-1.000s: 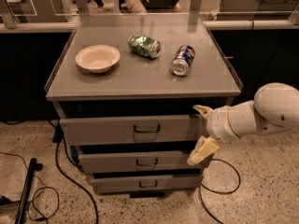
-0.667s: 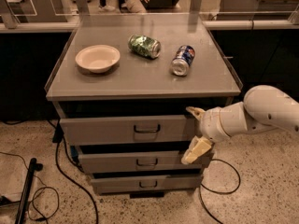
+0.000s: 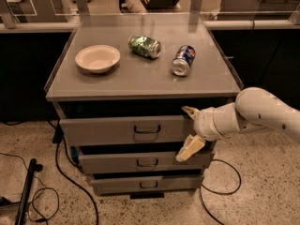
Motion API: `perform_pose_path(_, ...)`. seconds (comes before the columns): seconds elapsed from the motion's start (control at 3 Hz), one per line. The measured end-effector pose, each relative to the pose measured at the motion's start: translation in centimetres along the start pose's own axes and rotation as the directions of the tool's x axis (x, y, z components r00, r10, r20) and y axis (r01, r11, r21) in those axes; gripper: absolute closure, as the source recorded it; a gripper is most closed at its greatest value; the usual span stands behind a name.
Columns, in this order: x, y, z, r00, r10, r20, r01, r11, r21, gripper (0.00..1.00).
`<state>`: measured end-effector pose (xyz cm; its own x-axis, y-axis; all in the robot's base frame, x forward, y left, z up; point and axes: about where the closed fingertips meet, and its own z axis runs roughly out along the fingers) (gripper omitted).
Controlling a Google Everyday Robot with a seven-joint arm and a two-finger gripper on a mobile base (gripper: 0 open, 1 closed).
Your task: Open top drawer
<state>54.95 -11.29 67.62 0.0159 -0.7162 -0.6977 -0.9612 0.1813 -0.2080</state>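
Camera view, looking down on the grey cabinet (image 3: 140, 81). Starting with what could hold something: a pale bowl (image 3: 97, 58) sits upright on the left of the top, and I see only its own inner surface. A green can (image 3: 144, 46) lies on its side near the middle toward the back. A blue can (image 3: 183, 60) lies on its side just right of it, its end facing me.

Below the top are three drawers. The top drawer (image 3: 103, 130) is the widest and tallest, directly under the cabinet top, with a dark gap above its front panel. I cannot see into it. The middle drawer (image 3: 117, 163) and bottom drawer (image 3: 122, 184) sit beneath it, their insides hidden too.

Compared with a second ago, the white arm (image 3: 253, 111) has come further left, and the gripper (image 3: 187, 130) is now in front of the right end of the top drawer rather than off its corner. The bowl, the cans and all three drawer fronts are where they were.

The gripper's fingers are spread wide and grasp nothing. The upper finger (image 3: 190, 111) is at the top right edge of the top drawer's panel. The lower finger (image 3: 190, 148) hangs in front of the middle drawer's right part. I cannot tell whether either touches the panel. The top drawer's dark loop handle (image 3: 147, 129) is at the panel's centre, apart from the gripper on its right.
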Motion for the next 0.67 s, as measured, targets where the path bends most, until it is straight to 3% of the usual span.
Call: perform_pose_path(0.67, 1.9, -1.7, 1.9, 1.000, 0.001, -0.018, -0.001, 1.0000, 0.008, 0.00)
